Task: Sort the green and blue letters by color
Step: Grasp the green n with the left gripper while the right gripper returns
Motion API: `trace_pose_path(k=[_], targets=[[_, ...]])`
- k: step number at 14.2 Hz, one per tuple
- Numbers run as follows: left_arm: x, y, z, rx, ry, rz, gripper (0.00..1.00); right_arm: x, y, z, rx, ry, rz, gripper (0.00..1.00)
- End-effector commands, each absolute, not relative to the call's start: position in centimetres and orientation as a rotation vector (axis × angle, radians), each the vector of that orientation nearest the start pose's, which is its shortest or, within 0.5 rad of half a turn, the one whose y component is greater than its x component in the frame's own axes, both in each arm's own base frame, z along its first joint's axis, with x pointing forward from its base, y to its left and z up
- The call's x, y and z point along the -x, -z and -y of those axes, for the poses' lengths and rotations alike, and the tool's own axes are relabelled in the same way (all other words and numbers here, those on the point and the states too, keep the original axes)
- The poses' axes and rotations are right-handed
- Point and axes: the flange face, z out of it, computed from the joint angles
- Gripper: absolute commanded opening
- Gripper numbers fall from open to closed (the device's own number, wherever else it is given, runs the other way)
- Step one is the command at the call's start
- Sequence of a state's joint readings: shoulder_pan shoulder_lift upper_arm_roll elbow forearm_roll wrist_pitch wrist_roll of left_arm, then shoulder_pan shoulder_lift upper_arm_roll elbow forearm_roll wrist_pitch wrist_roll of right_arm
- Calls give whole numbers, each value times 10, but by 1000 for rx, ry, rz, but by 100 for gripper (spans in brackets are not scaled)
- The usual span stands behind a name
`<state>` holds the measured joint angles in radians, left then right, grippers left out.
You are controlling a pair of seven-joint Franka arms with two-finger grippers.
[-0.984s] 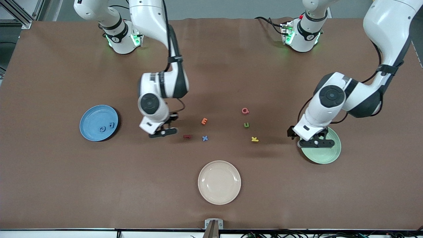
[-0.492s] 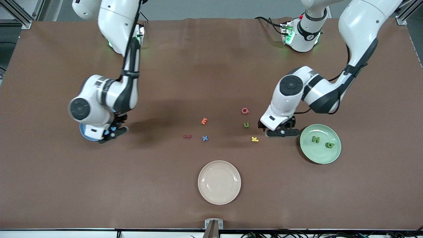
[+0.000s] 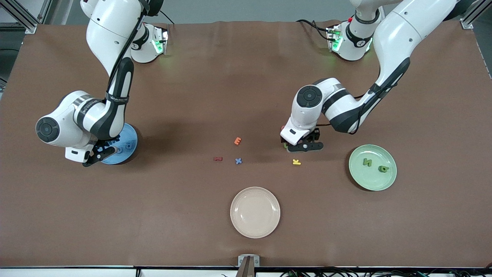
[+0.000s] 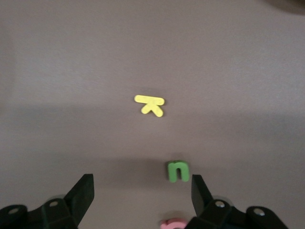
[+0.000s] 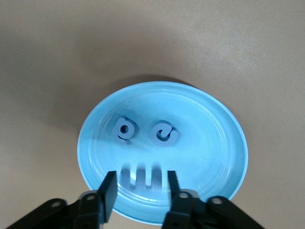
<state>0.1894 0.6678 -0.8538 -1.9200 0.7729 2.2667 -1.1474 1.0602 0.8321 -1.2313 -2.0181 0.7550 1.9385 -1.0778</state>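
Observation:
Three blue letters lie in the blue plate point(image 5: 224, 143): two rounded ones point(image 5: 125, 130) point(image 5: 164, 134) and a blurred, comb-shaped one point(image 5: 143, 175). That third one shows in the gap of my right gripper point(image 5: 140, 191), which hangs open over the plate's rim point(image 3: 94, 155), touching nothing. A blue X point(image 3: 238, 161) lies mid-table. My left gripper point(image 3: 303, 146) hovers open point(image 4: 142, 191) over a green letter point(image 4: 178, 171) that lies close to one finger point(image 4: 200, 191). Two green letters point(image 3: 368, 162) point(image 3: 383, 168) rest in the green plate point(image 3: 373, 181).
A yellow K point(image 3: 296, 162) lies nearer the front camera than the left gripper, and a pink letter point(image 4: 174, 223) is beside the green one. An orange E point(image 3: 238, 141) and a red letter point(image 3: 218, 158) sit by the X. A beige plate point(image 3: 255, 212) stands near the front edge.
The right arm swung from mid-table to the blue plate and its jaws parted, leaving a third blue letter there. The left arm moved off the green plate to the loose green letter.

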Motion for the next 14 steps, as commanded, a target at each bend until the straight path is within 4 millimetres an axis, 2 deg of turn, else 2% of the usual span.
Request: trace_pose_path(k=[1,5,7,12,14], targets=[[-517,-226,351,3139,134,227,78,-560,-253,34,2985,-371,827,100],[-508,-205,360,3135,72,301,69,-570,-266,25,2978,-358,799,100],[-506,-196,358,3132,50,293,61,-580,-284,13,2974,-367,726,100],[-503,-192,365,3148,60,267,57,-607,-326,-40,2986,-410,508,100],[-504,-189,364,3156,69,246,56,-613,-337,-60,3002,-421,431,100]])
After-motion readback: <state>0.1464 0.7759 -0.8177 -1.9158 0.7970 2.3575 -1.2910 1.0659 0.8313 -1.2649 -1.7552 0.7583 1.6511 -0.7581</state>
